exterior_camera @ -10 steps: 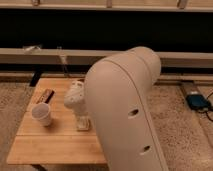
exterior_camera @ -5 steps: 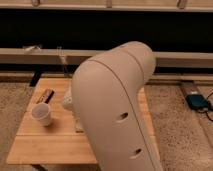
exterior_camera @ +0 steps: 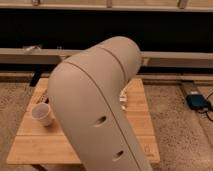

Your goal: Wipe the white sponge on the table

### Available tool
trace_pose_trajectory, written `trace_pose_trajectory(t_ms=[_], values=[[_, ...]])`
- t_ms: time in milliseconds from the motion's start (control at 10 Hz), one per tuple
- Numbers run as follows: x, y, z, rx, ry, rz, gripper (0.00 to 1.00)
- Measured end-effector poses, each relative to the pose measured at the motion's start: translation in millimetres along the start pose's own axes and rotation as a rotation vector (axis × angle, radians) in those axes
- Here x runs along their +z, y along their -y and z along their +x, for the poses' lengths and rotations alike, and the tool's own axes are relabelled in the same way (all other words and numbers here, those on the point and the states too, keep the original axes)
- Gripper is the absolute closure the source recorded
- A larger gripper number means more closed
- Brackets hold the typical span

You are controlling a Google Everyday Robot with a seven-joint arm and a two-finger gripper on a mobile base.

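The robot's beige arm [exterior_camera: 95,107] fills the foreground, hiding the gripper, the white sponge and much of the table [exterior_camera: 137,120]. A white paper cup [exterior_camera: 42,114] stands upright on the table's left side, just beside the arm. A blue object [exterior_camera: 198,102] lies on the floor at right.

Arm [exterior_camera: 95,105] hides end effector — sponge too.
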State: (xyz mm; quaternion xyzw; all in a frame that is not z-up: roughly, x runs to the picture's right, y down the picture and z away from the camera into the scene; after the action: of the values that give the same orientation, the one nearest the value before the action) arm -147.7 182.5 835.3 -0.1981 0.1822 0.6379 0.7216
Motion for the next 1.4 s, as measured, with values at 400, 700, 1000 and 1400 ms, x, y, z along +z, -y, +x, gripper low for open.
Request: trace_pose_trajectory(t_ms=[400, 700, 1000, 1400], values=[[-2.8, -12.3, 9.2, -0.050, 0.009, -0.003, 1.00], [-4.8, -23.6, 17.7, -0.096, 0.015, -0.007, 1.00], [-5.4, -34.3, 25.5, -0.140, 0.016, -0.009, 1.00], [-4.3, -47.3, 33.0, -0.185, 0.012, -0.016, 1.00]])
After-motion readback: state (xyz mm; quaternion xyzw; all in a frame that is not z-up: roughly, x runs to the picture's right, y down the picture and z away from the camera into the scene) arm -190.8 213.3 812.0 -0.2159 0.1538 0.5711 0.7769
